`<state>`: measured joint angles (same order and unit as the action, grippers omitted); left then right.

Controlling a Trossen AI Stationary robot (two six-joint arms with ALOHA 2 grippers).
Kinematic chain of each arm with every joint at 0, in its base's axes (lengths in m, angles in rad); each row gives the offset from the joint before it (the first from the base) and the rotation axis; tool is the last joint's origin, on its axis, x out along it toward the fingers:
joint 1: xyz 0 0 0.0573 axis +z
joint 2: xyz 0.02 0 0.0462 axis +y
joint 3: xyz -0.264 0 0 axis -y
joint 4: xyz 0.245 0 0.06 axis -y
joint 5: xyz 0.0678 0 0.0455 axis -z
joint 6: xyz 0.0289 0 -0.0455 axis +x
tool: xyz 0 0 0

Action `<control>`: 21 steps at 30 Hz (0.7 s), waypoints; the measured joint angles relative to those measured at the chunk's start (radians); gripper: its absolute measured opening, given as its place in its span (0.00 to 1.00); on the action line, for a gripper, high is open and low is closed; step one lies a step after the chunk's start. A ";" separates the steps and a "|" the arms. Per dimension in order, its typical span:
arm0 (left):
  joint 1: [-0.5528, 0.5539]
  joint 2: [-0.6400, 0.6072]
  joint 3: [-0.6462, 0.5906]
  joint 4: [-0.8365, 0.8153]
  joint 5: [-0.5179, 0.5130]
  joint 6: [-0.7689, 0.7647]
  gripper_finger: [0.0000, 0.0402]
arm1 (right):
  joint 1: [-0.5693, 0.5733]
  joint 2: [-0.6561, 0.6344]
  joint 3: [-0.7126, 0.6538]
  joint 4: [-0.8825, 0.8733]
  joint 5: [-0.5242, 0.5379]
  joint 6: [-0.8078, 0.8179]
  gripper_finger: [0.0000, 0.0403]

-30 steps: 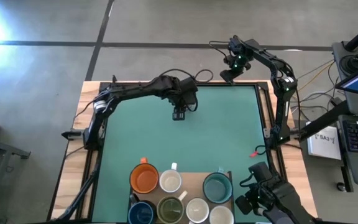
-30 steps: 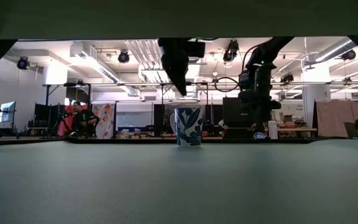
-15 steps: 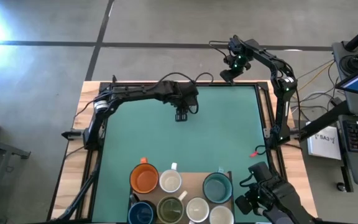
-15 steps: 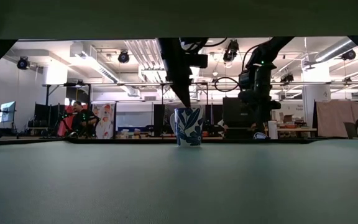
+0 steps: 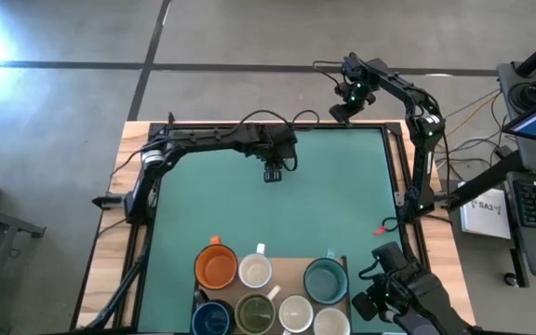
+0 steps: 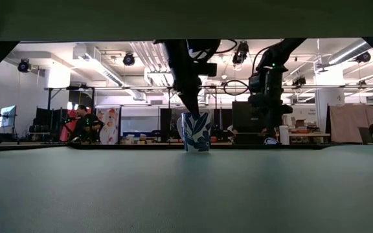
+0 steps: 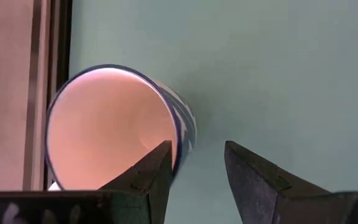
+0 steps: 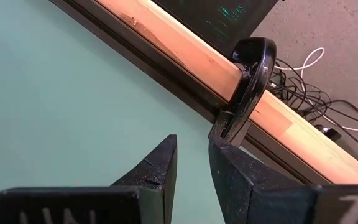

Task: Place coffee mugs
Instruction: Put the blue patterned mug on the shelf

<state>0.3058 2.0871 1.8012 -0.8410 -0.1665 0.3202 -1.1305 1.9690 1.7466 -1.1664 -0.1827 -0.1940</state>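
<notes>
The left gripper (image 5: pixel 269 173) hangs over the far middle of the green tabletop (image 5: pixel 342 205), its arm reaching in from the far left corner. Its fingers (image 7: pixel 156 167) are spread, and one of them dips inside the rim of a blue-patterned mug (image 7: pixel 114 127) while the other stays outside the wall; whether they touch the wall I cannot tell. From table height the mug (image 6: pixel 196 131) stands upright on the tabletop, white with blue leaf marks, directly under the gripper (image 6: pixel 192 103), whose tip comes down at the mug's near-left rim. From above, the mug is hidden beneath the gripper.

The right gripper (image 5: pixel 339 113) waits at the far right corner, just over the tabletop's wooden edge (image 8: pixel 185 53). Its fingers (image 8: pixel 156 163) stand slightly apart with nothing between them, and beyond them a black hook (image 8: pixel 244 87) is clamped to that edge.

The other mugs cluster well apart from both grippers, at the near edge on a brown board (image 5: pixel 287 270): an orange mug (image 5: pixel 216 267), a white mug (image 5: pixel 255 272), a teal mug (image 5: pixel 324 280), a dark blue mug (image 5: pixel 211 319), an olive mug (image 5: pixel 253 314), and two more white mugs (image 5: pixel 295 313) side by side, the right one (image 5: pixel 330 323) at the picture's edge.

A person (image 6: pixel 83 123) sits in the room beyond the tabletop.
</notes>
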 joint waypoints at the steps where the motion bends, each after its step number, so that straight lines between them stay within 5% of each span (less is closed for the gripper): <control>1: 0.000 0.005 -0.002 0.000 0.001 0.000 0.31 | 0.000 0.000 0.000 0.000 0.000 0.000 0.20; 15: 0.005 0.037 -0.003 -0.006 0.021 -0.018 0.03 | 0.000 0.000 0.000 0.001 0.000 -0.007 0.20; 21: 0.005 0.037 -0.003 -0.006 0.019 -0.016 0.02 | 0.000 0.000 0.000 0.001 0.000 -0.008 0.20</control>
<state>0.3111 2.1239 1.7985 -0.8473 -0.1478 0.3042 -1.1305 1.9690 1.7466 -1.1652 -0.1825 -0.2016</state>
